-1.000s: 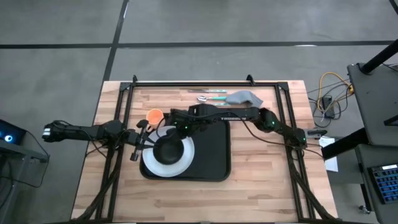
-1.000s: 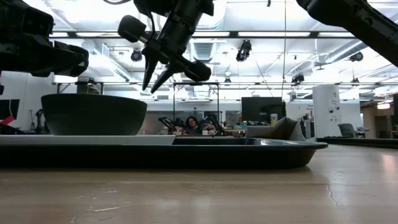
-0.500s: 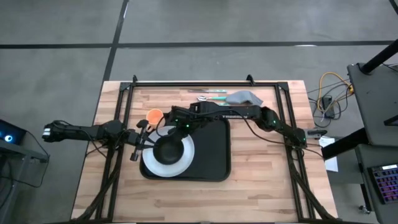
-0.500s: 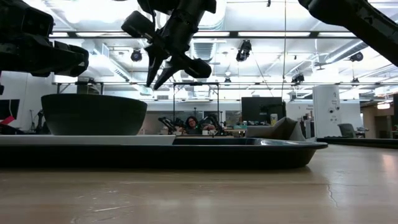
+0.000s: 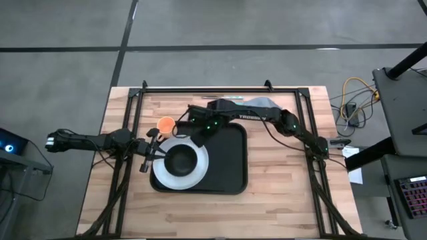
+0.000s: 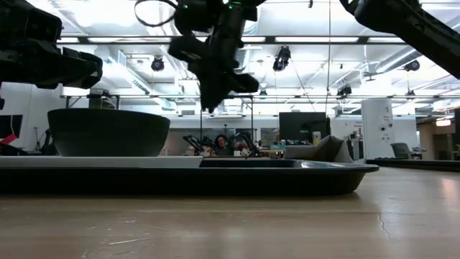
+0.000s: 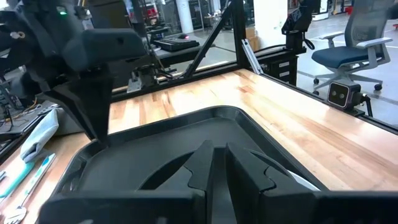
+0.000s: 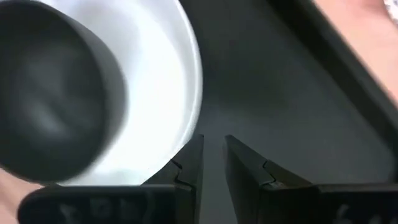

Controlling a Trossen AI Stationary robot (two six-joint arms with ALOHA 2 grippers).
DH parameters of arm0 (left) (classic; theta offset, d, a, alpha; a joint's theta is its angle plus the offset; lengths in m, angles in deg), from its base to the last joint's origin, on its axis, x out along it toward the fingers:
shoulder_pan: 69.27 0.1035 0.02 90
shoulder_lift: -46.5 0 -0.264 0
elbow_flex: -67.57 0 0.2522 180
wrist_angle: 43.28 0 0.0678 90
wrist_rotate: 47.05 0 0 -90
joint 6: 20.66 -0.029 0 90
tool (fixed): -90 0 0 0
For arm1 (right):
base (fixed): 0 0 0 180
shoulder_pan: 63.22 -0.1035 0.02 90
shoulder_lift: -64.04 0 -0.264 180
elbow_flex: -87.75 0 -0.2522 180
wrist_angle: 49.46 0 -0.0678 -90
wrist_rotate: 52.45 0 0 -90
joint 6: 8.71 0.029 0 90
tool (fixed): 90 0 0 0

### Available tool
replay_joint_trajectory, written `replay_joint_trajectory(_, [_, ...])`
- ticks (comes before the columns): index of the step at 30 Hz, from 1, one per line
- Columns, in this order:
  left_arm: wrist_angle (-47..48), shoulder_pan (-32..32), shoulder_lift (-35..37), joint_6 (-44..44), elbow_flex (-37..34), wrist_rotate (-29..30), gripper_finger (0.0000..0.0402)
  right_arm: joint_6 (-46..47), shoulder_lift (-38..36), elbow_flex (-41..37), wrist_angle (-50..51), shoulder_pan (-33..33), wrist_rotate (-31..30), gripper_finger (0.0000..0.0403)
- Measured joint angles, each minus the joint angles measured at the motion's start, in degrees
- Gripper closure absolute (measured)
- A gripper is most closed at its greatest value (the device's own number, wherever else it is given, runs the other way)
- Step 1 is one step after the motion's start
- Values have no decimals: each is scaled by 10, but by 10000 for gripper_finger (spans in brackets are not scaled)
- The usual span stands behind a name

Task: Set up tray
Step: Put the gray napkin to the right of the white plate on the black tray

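Note:
The black tray (image 5: 227,160) lies mid-table. On its left half sits a white plate (image 5: 162,177), and a dark bowl (image 5: 180,159) stands on the plate. My right gripper (image 5: 198,138) hangs above the middle of the tray's far side, just beyond the bowl. It points steeply down, with its fingers (image 8: 242,165) drawn nearly together and nothing between them. The right wrist view shows the plate (image 8: 161,74) and bowl (image 8: 50,106) below it. My left gripper (image 5: 157,150) waits shut and level at the plate's left edge, facing the tray (image 7: 186,124).
An orange cup (image 5: 165,124) stands on the wood just beyond the tray's far left corner. Teal-handled cutlery (image 5: 230,99) and a grey cloth (image 5: 263,102) lie near the far edge, partly under my right arm. A black metal frame (image 5: 200,89) borders the table.
My right gripper has gone a little toward the table's far edge, away from above the bowl. It has rolled about its own axis and tipped to point more steeply down. The bowl, plate and tray have stayed in place.

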Motion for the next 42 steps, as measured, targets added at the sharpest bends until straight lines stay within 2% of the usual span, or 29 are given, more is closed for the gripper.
replay_joint_trajectory(4, [0,0,0,0,0,0,379,-64,-8,0,35,11,-11,349])
replay_joint_trajectory(11, [0,0,0,0,0,0,379,-165,-26,0,77,16,-79,349])
replay_joint_trajectory(14, [0,0,0,0,0,0,379,-195,-32,0,105,15,-119,349])
replay_joint_trajectory(21, [0,0,0,0,0,0,379,-243,-37,-3,163,-8,-257,349])
replay_joint_trajectory(29, [0,0,0,0,0,0,379,-298,-45,-33,162,-27,-295,349])
replay_joint_trajectory(33, [0,0,0,0,0,0,379,-283,-85,-121,161,-34,-330,348])
replay_joint_trajectory(36, [0,0,0,0,0,0,379,-246,-143,-234,125,-40,-375,349])
replay_joint_trajectory(42, [0,0,0,0,0,0,379,-281,-294,-477,-119,-43,-393,348])
